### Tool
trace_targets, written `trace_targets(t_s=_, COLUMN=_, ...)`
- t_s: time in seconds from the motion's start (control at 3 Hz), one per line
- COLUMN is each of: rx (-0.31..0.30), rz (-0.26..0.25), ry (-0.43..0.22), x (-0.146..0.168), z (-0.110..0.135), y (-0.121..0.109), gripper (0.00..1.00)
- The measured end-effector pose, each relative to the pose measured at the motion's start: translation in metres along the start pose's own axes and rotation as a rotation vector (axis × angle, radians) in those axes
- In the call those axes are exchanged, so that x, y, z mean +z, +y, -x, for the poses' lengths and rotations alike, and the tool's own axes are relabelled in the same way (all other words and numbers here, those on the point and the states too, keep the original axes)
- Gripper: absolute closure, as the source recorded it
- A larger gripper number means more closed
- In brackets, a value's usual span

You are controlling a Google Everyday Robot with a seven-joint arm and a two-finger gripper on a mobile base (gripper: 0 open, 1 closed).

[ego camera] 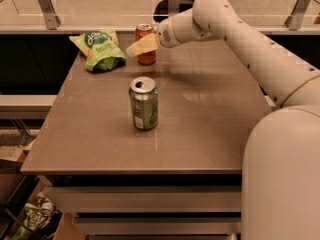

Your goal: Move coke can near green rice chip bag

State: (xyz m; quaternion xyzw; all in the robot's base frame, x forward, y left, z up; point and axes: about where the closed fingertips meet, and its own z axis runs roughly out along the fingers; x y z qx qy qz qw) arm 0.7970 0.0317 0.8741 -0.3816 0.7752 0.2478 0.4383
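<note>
— A grey-brown table [200, 134], with the robot's white body [280, 184] bulking at its near right corner. What stands closest on it?

— A green soda can [144, 104], upright near the middle of the top, well apart from everything else.

— And farther back?

— The green rice chip bag [100, 49] lies crumpled at the far left corner. Just right of it, close but not touching, the coke can [146, 57] stands upright by the far edge.

— Where is the gripper?

— The gripper [134, 49], pale yellow, comes in from the right on the white arm [250, 44]. It crosses in front of the coke can's middle, its tip pointing toward the bag. It is open and does not grip the can.

— Behind all that?

— A pale ledge with metal posts [46, 6].
</note>
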Motion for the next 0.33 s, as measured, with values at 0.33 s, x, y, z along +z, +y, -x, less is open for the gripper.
trace_targets(t_s=0.33, rx=0.000, rz=0.000, ry=0.000, x=0.0001, z=0.0000, y=0.0001, gripper=0.00)
